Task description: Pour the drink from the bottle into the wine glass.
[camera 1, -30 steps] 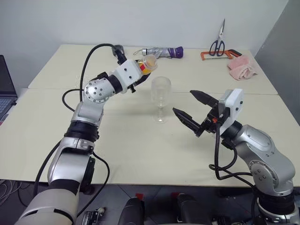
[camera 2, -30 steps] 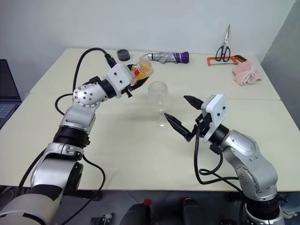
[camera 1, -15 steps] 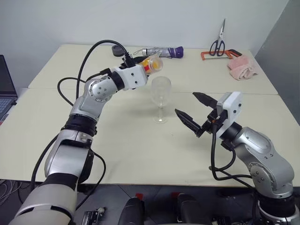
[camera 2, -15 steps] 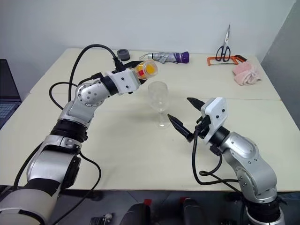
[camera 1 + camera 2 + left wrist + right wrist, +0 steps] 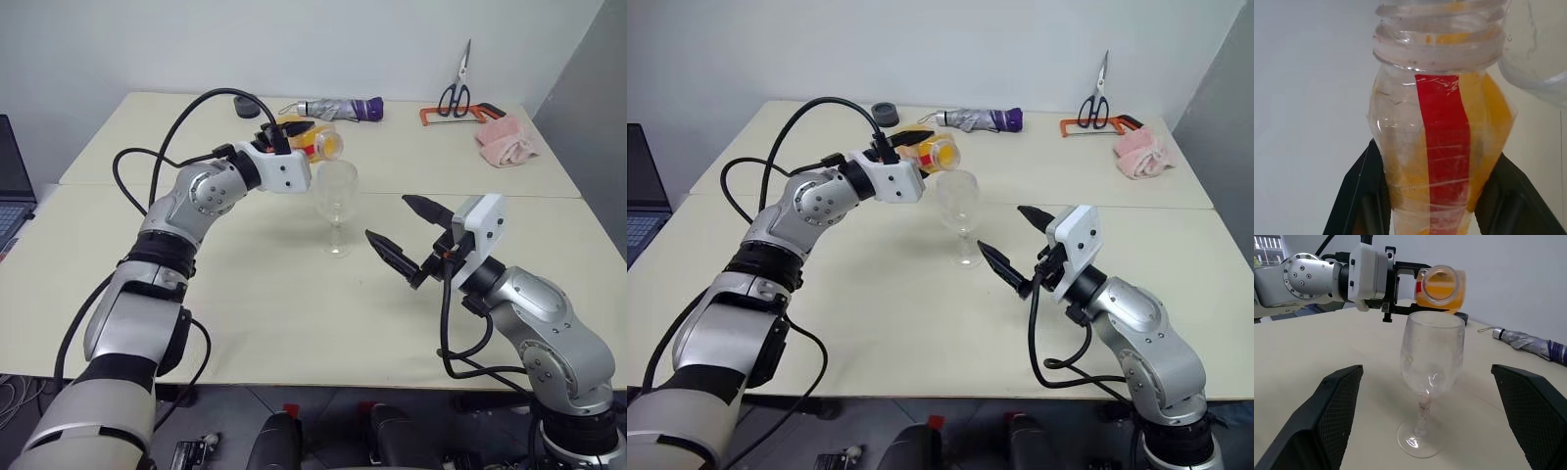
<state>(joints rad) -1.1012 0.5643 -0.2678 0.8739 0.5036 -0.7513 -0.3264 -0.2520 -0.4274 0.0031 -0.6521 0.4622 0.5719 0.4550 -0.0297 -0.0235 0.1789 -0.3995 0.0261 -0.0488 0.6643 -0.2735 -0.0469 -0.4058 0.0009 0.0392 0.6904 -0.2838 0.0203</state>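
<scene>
1. Now left hand (image 5: 294,137) is clamped on the bottle (image 5: 315,140), black fingers (image 5: 1359,196) pressing either side of its body.
2. Bottle is tipped nearly level, open mouth just above the wine glass (image 5: 336,201) rim, on the glass's left-arm side; no cap on it.
3. Drink (image 5: 1441,293) is orange-yellow, pooled along the lower side of the bottle and up to the neck; red label strip (image 5: 1442,147) runs along the bottle.
4. Wine glass stands upright on the table (image 5: 294,313), foot flat; bowl looks clear, can't tell if any liquid is in it.
5. Right hand (image 5: 402,230) has fingers spread wide, gripping nothing, hovering above the table just beside the glass, pointed at it, apart from it.
6. Behind the glass, at the table's far edge: folded umbrella (image 5: 338,108) with purple end, small dark round thing (image 5: 885,114) near it.
7. Far from the glass toward the right arm's side: scissors (image 5: 456,88), orange-handled saw (image 5: 460,115), pink cloth (image 5: 506,142).
8. Laptop (image 5: 12,186) at the edge past the left arm, well apart from the glass.
</scene>
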